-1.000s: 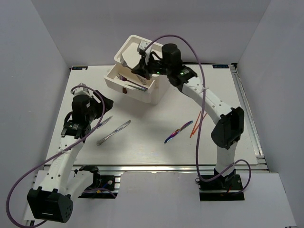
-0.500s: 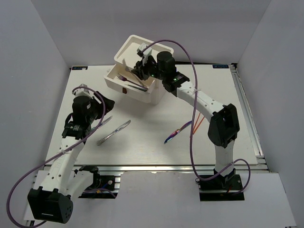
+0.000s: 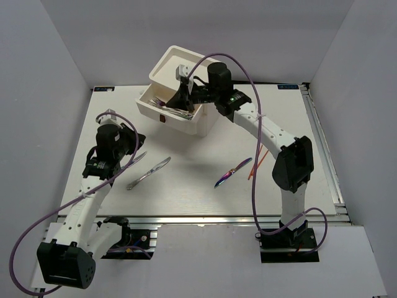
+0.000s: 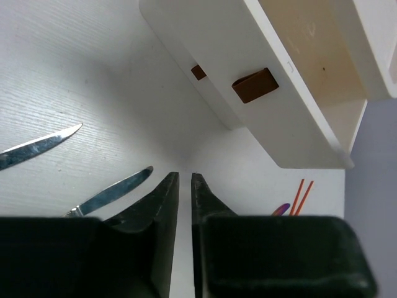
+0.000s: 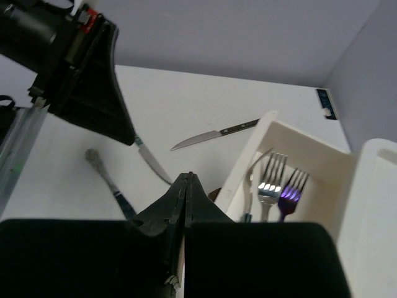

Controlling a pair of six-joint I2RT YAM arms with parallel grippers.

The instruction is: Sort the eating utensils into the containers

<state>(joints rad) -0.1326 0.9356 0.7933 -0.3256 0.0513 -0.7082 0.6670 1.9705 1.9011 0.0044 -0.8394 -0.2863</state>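
The white drawer unit [image 3: 205, 121] stands at the back, its upper drawer [image 3: 146, 103] pulled out with forks [image 3: 162, 101] inside. My right gripper [image 3: 180, 94] hovers over that drawer, shut and empty. In the right wrist view its tips [image 5: 188, 177] are near the drawer's rim, beside a silver fork [image 5: 271, 180] and a purple fork [image 5: 290, 190]. My left gripper [image 3: 132, 141] is well above the table, its jaws a narrow slit apart [image 4: 185, 177] with nothing between. Two silver knives [image 4: 115, 189] [image 4: 37, 149] lie on the table below it.
An iridescent utensil [image 3: 232, 172] and two orange chopsticks [image 3: 257, 161] lie on the table to the right. A long silver knife [image 3: 149, 172] lies left of centre. Dark red pulls [image 4: 254, 85] mark the drawer fronts. A white tray [image 3: 166, 67] sits atop the unit.
My right gripper has shifted a little over the open drawer and is shut. The left gripper's jaws have narrowed from wide to a slit, and it has shifted slightly.
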